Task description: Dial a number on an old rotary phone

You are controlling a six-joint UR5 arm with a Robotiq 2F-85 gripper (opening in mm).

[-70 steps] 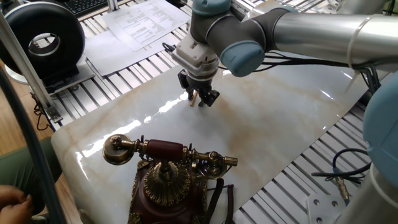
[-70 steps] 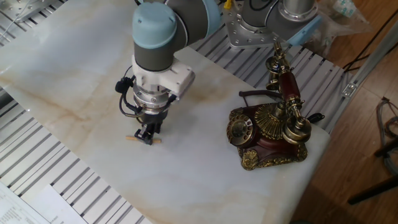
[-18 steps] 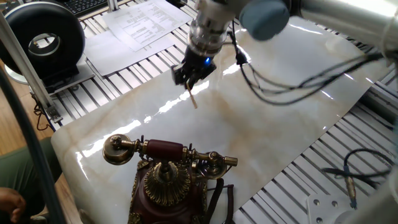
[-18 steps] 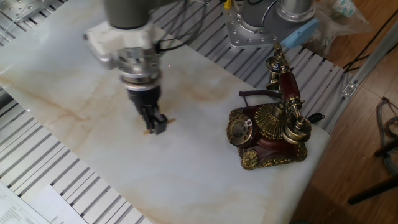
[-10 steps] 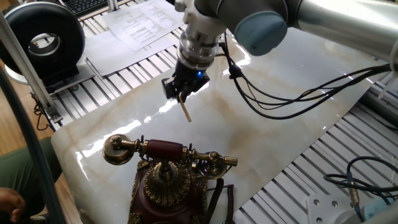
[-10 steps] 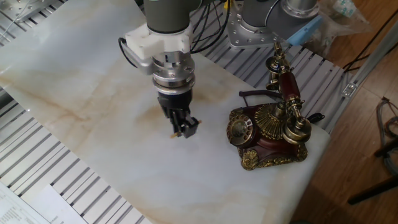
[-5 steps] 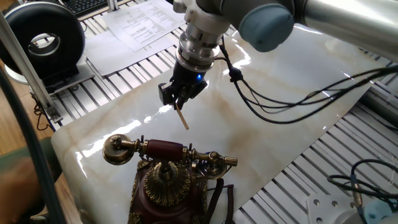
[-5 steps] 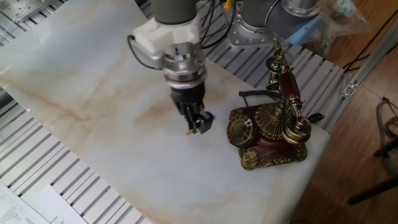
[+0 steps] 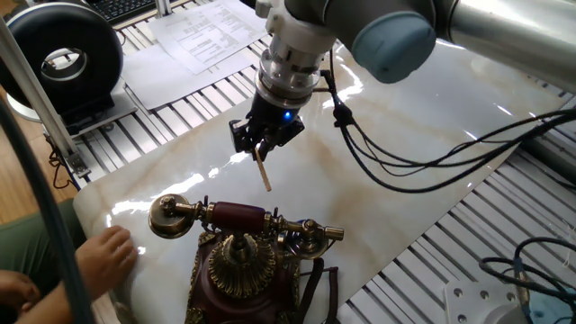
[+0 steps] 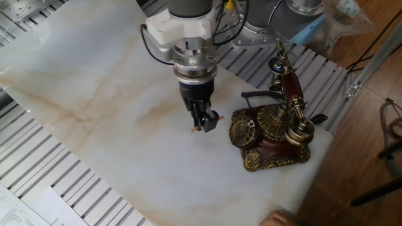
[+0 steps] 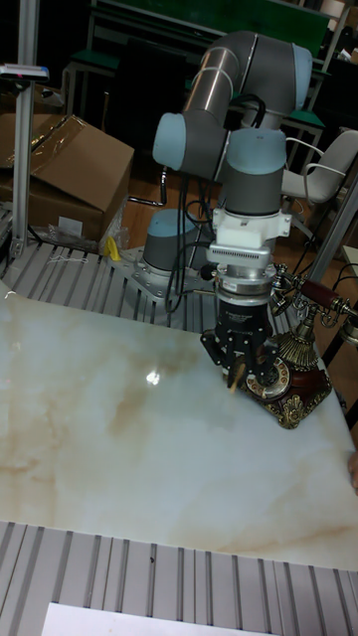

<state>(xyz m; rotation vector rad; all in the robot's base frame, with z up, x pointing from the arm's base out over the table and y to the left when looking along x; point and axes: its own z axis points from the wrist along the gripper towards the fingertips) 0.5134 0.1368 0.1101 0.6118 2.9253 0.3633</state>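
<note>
The glossy white marble-look table [image 10: 81, 94] carries the maroon-and-brass old rotary phone [image 10: 273, 135], standing just beside the tool [image 9: 263, 144] near the table's edge. The tool is pinched closed on a thin wooden stick [image 9: 262, 170], which angles down toward the phone. One fixed view also catches a bare hand [image 9: 103, 256] on the table by the handset; the tall view also shows the handset and part of the hand.

No legible text in any view. Printed sheets [image 9: 209, 34] at the far edge of the desk [image 9: 405, 171] carry lines of print, too small and blurred to read. Rotary phone [image 10: 271, 135] dial shows no readable digits at this resolution. Cardboard box [image 11: 70, 169] in the tall view has no readable marking. Arm housing shows no brand or label.
</note>
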